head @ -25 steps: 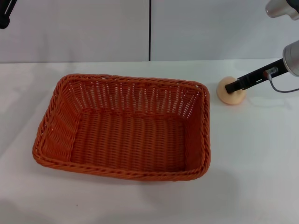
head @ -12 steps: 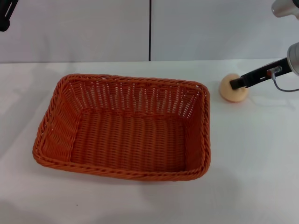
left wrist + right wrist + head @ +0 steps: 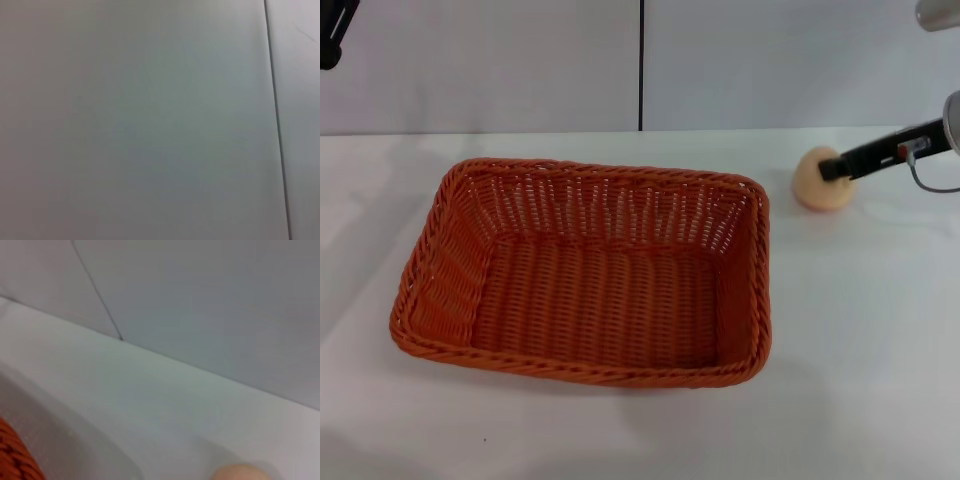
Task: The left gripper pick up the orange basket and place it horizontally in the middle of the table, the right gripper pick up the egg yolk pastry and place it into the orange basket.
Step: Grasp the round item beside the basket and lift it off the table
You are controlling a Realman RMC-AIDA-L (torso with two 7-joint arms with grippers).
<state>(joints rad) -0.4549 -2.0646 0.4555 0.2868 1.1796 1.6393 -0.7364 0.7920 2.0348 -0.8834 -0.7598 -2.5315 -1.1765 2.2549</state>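
Basket: orange basket [image 3: 582, 275] empty, mid-counter.
Pastry: egg yolk pastry [image 3: 822, 180] right of basket, gripped by right pincer [image 3: 833, 168].
Left pincer [image 3: 332, 30]: beyond basket's far-left corner, state untellable.
Surface: white counter [image 3: 860, 340]; grey wall [image 3: 520, 60] behind.

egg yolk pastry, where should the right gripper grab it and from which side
Grip the egg yolk pastry across its round middle, coming down from above: it sits on the table, apart from the orange basket. The right gripper is already at it.

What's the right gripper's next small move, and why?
Probably close the right gripper on the small round peach-cream egg yolk pastry: its finger tip sits at the pastry, which rests on the white table beside the empty woven orange basket.
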